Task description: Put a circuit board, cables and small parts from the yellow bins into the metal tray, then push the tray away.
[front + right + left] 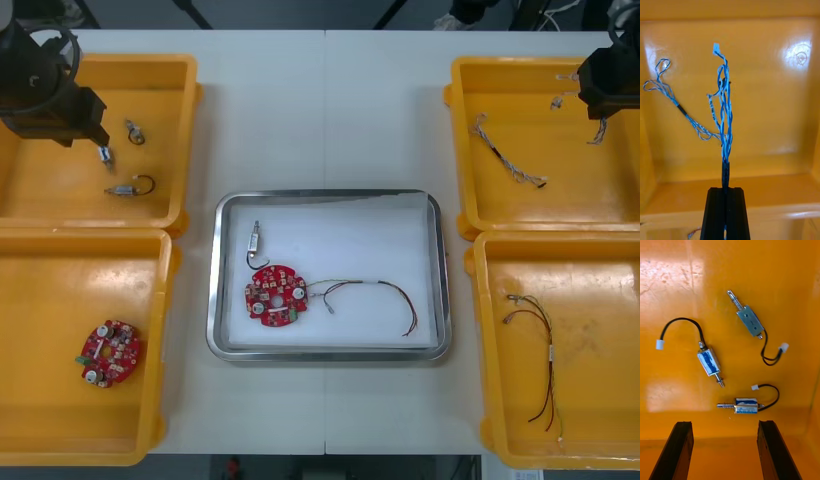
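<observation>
The right end effector [725, 189] is pinched narrow on a blue and white twisted cable [724, 112], whose free length rises from between its fingers. It hangs over the far-right bin [560, 205], at the far-right corner of the surface [325, 110]. The cable looks lifted clear of the bin floor. A second twisted cable [508, 158] lies loose in that bin.

The left end effector [724, 427] stands wide and holds nothing. It is over the far-left bin [60, 195], at the far-left corner of the surface. Three small metal parts [709, 363] with black leads lie there, apart from one another, just beyond its fingers.

The metal tray [215, 300] sits at the middle of the surface, between the bins. It already holds a red circuit board [275, 296], one metal part with a lead [256, 238] just beyond the board, and a red and yellow cable [375, 293] running from beside the board toward the tray's right wall.

A spare board [110, 352] lies in the near-left bin [50, 300]. Another red and yellow cable [538, 345] lies in the near-right bin [600, 420].

By my reading the loading is well along, with a board, one cable and one part in the tray. The twisted cable is gripped but not yet delivered. Another metal part may follow from the left. The closing push is not yet done, as the tray still sits between the bins.
</observation>
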{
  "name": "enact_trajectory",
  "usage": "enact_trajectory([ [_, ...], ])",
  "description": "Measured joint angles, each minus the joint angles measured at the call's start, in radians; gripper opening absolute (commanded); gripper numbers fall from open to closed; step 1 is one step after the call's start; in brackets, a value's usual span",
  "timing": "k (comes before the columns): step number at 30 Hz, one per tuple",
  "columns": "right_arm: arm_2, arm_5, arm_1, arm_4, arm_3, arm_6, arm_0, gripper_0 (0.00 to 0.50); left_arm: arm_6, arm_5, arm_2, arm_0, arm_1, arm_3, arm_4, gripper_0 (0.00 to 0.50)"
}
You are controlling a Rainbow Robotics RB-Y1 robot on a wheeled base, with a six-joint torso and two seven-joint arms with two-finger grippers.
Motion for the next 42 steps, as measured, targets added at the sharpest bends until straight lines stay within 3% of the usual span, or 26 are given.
enact_trajectory([
  [9,0.033,0.010,-0.001,-0.146,-0.178,0.009,0.010,0.000,0.000,-0.125,0.000,-0.037,-0.021,0.143,-0.029,0.500],
  [15,0.126,0.011,-0.009,-0.268,-0.399,0.018,0.077,0.000,-0.001,-0.204,0.000,-0.043,-0.058,0.214,-0.046,0.500],
  [19,0.190,0.011,-0.020,-0.369,-0.501,0.060,0.111,0.000,-0.005,-0.240,0.000,-0.044,-0.078,0.258,-0.059,0.500],
  [25,0.300,0.011,-0.039,-0.457,-0.623,0.085,0.138,0.000,-0.007,-0.346,-0.015,-0.044,-0.097,0.331,-0.065,0.500],
  [32,0.413,0.011,-0.042,-0.520,-0.679,0.292,0.158,0.000,-0.010,-0.413,-0.061,-0.045,-0.104,0.385,-0.064,0.500],
  [33,0.431,0.010,-0.042,-0.519,-0.681,0.300,0.158,0.000,-0.010,-0.416,-0.061,-0.046,-0.104,0.387,-0.064,0.486],
  [34,0.451,0.008,-0.042,-0.513,-0.683,0.310,0.158,0.000,-0.010,-0.419,-0.061,-0.048,-0.104,0.388,-0.064,0.306],
  [35,0.475,0.003,-0.042,-0.503,-0.685,0.327,0.158,0.000,-0.010,-0.421,-0.061,-0.050,-0.104,0.390,-0.064,0.206],
  [36,0.500,-0.012,-0.042,-0.486,-0.686,0.354,0.158,0.000,-0.010,-0.422,-0.061,-0.051,-0.105,0.391,-0.064,0.000],
  [42,0.644,-0.131,-0.041,-0.431,-0.678,0.515,0.159,0.000,-0.011,-0.422,-0.061,-0.053,-0.106,0.395,-0.064,0.000],
])
